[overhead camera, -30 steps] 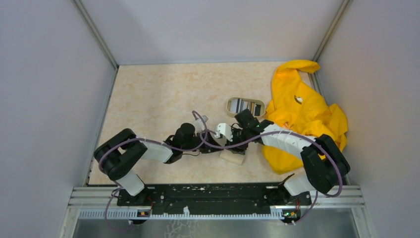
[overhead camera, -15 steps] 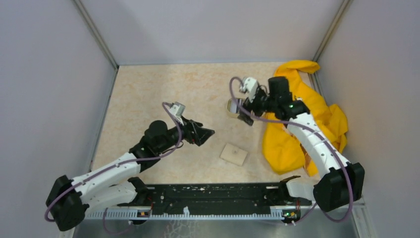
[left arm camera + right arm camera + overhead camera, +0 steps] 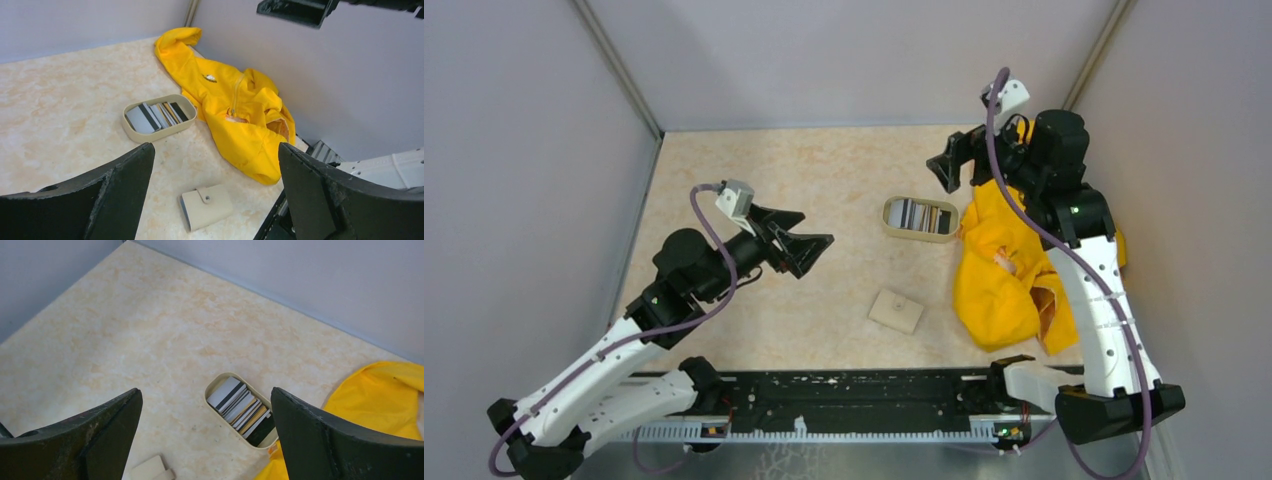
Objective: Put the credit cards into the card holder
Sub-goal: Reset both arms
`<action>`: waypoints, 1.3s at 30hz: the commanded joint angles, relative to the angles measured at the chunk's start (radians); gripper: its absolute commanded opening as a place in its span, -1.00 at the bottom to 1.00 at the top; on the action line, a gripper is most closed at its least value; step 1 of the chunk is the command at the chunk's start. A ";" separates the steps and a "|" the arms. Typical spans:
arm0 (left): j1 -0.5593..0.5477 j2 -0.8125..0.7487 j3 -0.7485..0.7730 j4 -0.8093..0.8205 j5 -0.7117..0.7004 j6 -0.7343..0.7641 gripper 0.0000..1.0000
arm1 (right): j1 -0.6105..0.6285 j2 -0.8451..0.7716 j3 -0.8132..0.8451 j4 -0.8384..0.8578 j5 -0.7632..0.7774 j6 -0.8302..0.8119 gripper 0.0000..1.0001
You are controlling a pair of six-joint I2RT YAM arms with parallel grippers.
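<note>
credit cards (image 3: 156, 116): no print can be read, only grey, white and dark edges
card holder (image 3: 207, 206): plain tan surface with a snap button, no brand or lettering to see
yellow cloth (image 3: 240, 130): one small pale emblem, too small to read

matt tan card holder (image 3: 895, 311), glossy plastic credit cards (image 3: 919, 215) — soft yellow cloth (image 3: 999, 285), smooth marbled table (image 3: 724, 170)
</note>
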 commanded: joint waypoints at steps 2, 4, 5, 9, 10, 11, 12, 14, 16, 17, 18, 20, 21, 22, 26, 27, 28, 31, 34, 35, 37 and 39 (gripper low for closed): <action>0.005 -0.028 0.016 -0.095 0.009 0.019 0.97 | 0.002 -0.024 0.077 0.008 0.111 0.219 0.97; 0.006 -0.041 0.012 -0.095 0.008 0.016 0.97 | 0.002 -0.022 0.084 0.005 0.106 0.227 0.97; 0.006 -0.046 0.009 -0.098 0.007 0.014 0.97 | 0.004 -0.019 0.085 0.006 0.107 0.232 0.97; 0.005 -0.073 -0.002 -0.102 0.000 0.010 0.98 | 0.002 -0.012 0.074 0.019 0.100 0.233 0.97; 0.005 -0.076 -0.003 -0.106 -0.002 0.010 0.97 | 0.004 -0.013 0.071 0.021 0.094 0.234 0.97; 0.006 -0.078 -0.003 -0.112 -0.005 0.012 0.97 | 0.003 -0.011 0.070 0.023 0.088 0.233 0.97; 0.006 -0.081 -0.003 -0.116 -0.007 0.013 0.97 | 0.002 -0.011 0.068 0.023 0.084 0.232 0.97; 0.005 -0.084 -0.007 -0.119 -0.009 0.014 0.97 | 0.003 -0.011 0.068 0.024 0.086 0.231 0.97; 0.005 -0.087 -0.013 -0.119 -0.012 0.013 0.97 | 0.002 -0.010 0.068 0.024 0.088 0.227 0.97; 0.005 -0.087 -0.015 -0.119 -0.013 0.013 0.97 | 0.003 -0.008 0.068 0.024 0.088 0.227 0.97; 0.006 -0.087 -0.018 -0.116 -0.013 0.013 0.97 | 0.002 -0.008 0.068 0.025 0.086 0.228 0.97; 0.005 -0.086 -0.023 -0.113 -0.016 0.015 0.97 | 0.001 -0.006 0.067 0.027 0.085 0.228 0.97; 0.005 -0.086 -0.025 -0.112 -0.018 0.016 0.97 | 0.001 -0.006 0.067 0.026 0.086 0.228 0.97; 0.006 -0.085 -0.026 -0.112 -0.019 0.018 0.97 | 0.001 -0.006 0.067 0.026 0.087 0.228 0.97; 0.006 -0.081 -0.028 -0.112 -0.025 0.022 0.97 | -0.001 -0.006 0.061 0.027 0.090 0.229 0.97; 0.006 -0.081 -0.029 -0.110 -0.025 0.022 0.97 | -0.003 -0.006 0.060 0.029 0.088 0.230 0.97; 0.006 -0.079 -0.031 -0.109 -0.025 0.022 0.97 | -0.004 -0.006 0.058 0.031 0.087 0.231 0.97; 0.005 -0.076 -0.037 -0.103 -0.025 0.022 0.97 | -0.007 -0.007 0.045 0.039 0.086 0.233 0.97; 0.005 -0.075 -0.041 -0.101 -0.025 0.023 0.97 | -0.010 -0.008 0.035 0.045 0.086 0.234 0.97; 0.006 -0.076 -0.042 -0.102 -0.025 0.023 0.97 | -0.010 -0.007 0.033 0.045 0.087 0.236 0.97; 0.005 -0.076 -0.044 -0.103 -0.025 0.025 0.97 | -0.013 -0.008 0.033 0.045 0.088 0.237 0.97; 0.006 -0.078 -0.045 -0.104 -0.025 0.025 0.97 | -0.015 -0.009 0.034 0.045 0.089 0.239 0.97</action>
